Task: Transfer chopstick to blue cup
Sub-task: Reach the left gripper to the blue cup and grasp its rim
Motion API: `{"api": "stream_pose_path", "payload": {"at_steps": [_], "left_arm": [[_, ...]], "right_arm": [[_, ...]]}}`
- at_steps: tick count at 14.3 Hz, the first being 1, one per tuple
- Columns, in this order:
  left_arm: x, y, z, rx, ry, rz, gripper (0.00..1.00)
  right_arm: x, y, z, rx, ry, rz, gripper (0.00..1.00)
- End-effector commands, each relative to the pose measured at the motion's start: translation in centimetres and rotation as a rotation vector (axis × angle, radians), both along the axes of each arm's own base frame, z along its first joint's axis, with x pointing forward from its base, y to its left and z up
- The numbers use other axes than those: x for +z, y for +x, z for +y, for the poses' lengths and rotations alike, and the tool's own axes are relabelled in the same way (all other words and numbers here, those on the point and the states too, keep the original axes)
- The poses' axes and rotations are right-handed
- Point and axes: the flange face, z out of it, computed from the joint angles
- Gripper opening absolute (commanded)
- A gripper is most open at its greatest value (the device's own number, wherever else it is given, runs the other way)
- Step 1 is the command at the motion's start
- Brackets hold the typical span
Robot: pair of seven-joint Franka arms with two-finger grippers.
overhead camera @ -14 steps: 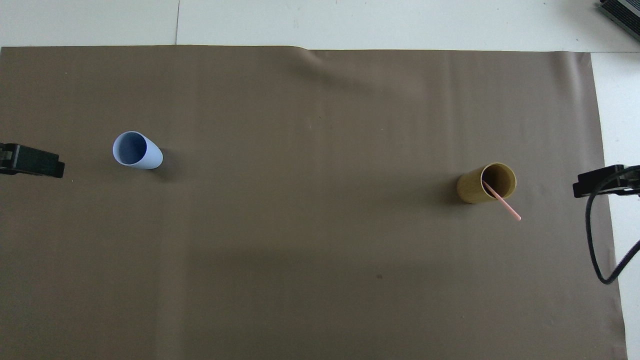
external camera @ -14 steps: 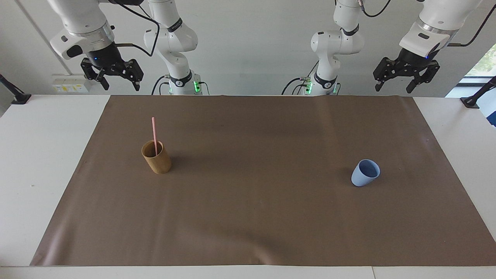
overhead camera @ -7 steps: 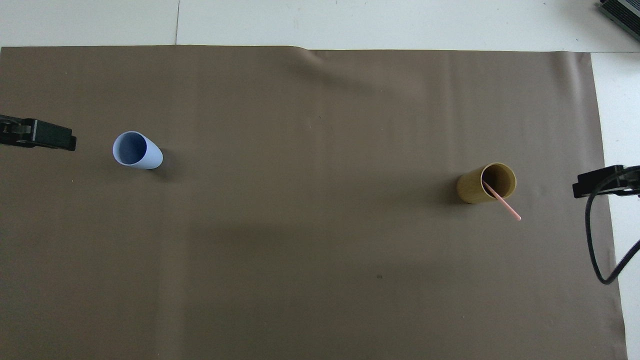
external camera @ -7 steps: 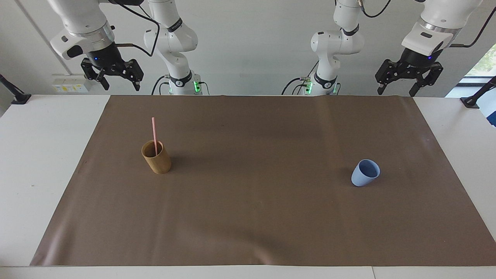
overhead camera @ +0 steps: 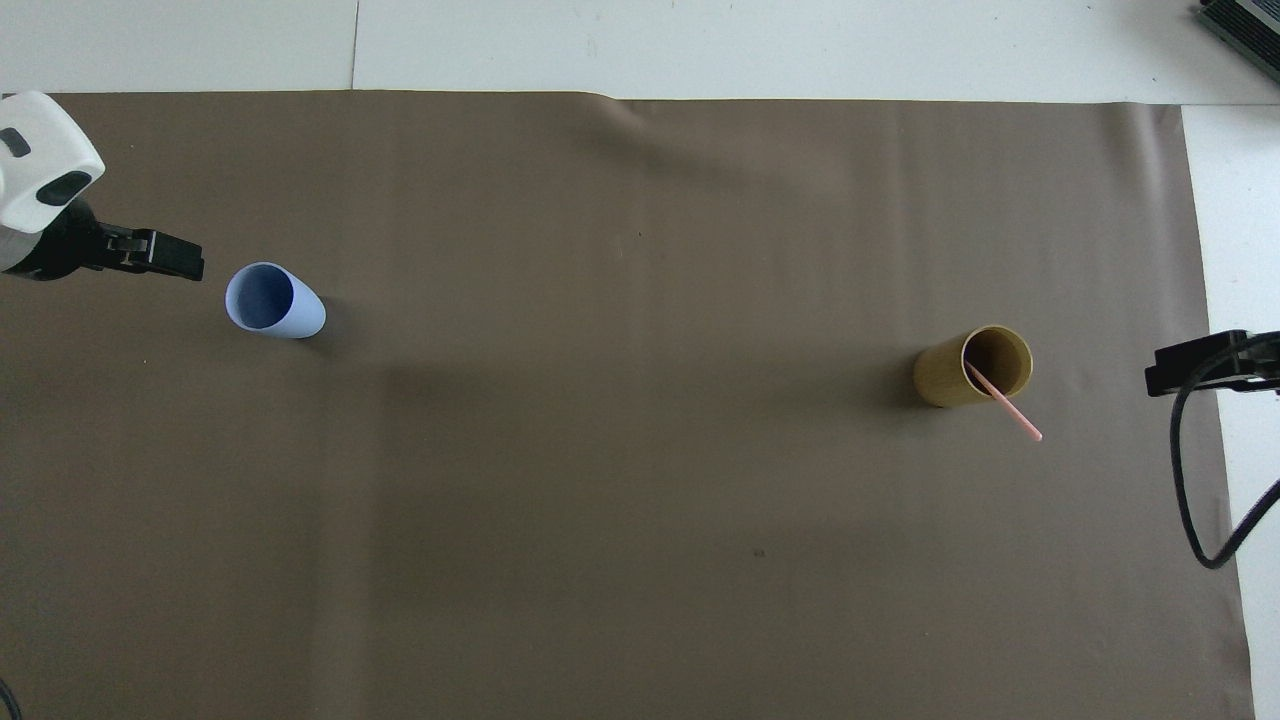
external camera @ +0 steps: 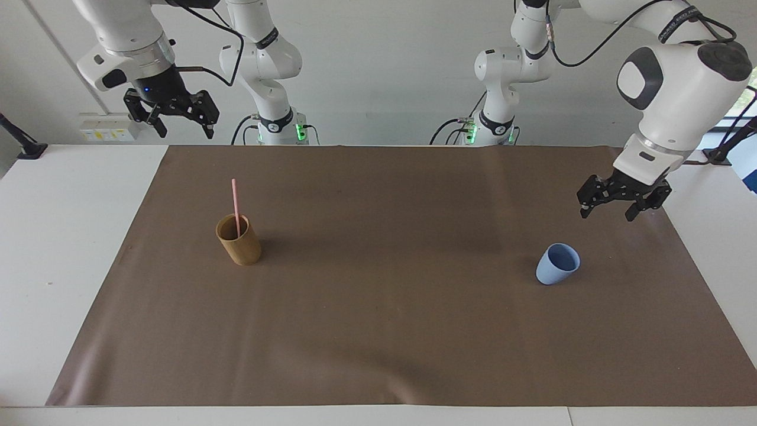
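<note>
The pink chopstick stands leaning in a tan bamboo-coloured cup toward the right arm's end of the table; its top end sticks out well above the rim. The light-blue cup stands upright and empty toward the left arm's end. My left gripper hangs open over the mat close beside the blue cup, touching nothing. My right gripper waits open, high over the table's edge by its base, holding nothing.
A brown mat covers most of the white table, with both cups on it. A black cable loops down from the right arm over the mat's edge.
The left arm has swung down and out from its raised place to just beside the blue cup. The right arm, both cups and the chopstick have stayed put.
</note>
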Motion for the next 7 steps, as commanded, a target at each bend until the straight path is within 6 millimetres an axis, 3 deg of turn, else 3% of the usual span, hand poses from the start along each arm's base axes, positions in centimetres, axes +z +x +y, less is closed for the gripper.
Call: {"api": "stream_pose_path", "payload": {"at_steps": [1,7], "left_arm": [[-2.9,0.0,1.0,-0.006,-0.003,0.003,1.00],[-9.3,0.9,0.9,0.009,-0.032,0.014,1.00]], "right_arm": [[0.0,-0.8,-0.2,-0.009,0.027,0.001,1.00],[0.0,-1.0,-0.2,-0.009,0.027,0.000,1.00]]}}
